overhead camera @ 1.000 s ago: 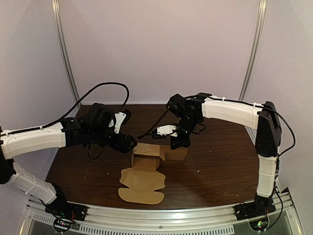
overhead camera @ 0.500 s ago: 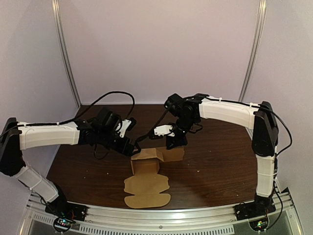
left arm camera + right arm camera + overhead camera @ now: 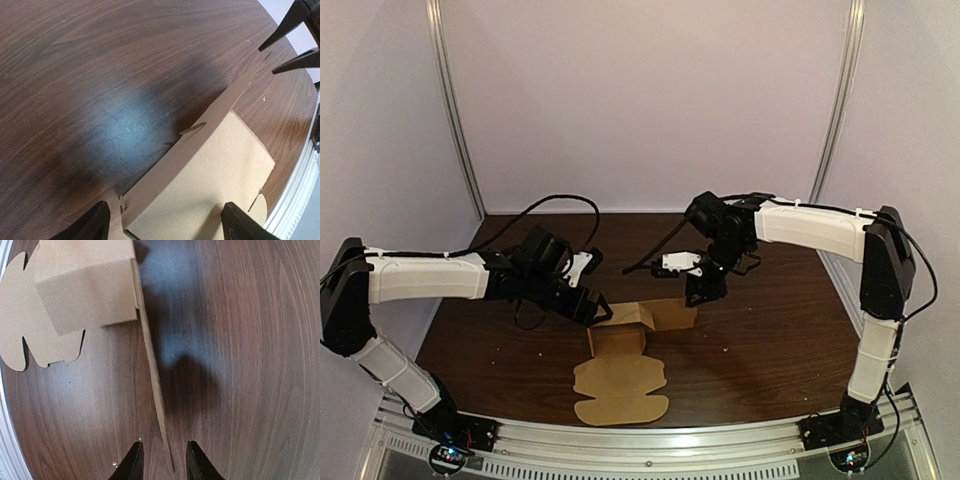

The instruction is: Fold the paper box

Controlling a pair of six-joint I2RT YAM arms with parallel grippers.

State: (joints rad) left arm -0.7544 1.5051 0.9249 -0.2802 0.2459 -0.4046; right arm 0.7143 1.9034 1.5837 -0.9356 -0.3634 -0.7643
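Observation:
The brown paper box lies partly folded on the dark table, its flat scalloped lid pointing toward the near edge. My left gripper is at the box's back left corner. In the left wrist view it is wide open, straddling the box wall without touching it. My right gripper hovers over the box's right flap. In the right wrist view it is open a little, with the flap's thin edge running between the fingertips, apart from both.
Bare dark wood surrounds the box. A metal rail runs along the near edge with the arm bases at its ends. Grey walls and two upright poles close the back. The right gripper's fingers show in the left wrist view.
The box turned and slid slightly toward the near edge. My left gripper followed it down to the right. My right gripper swung left, then back right, ending further from the box body.

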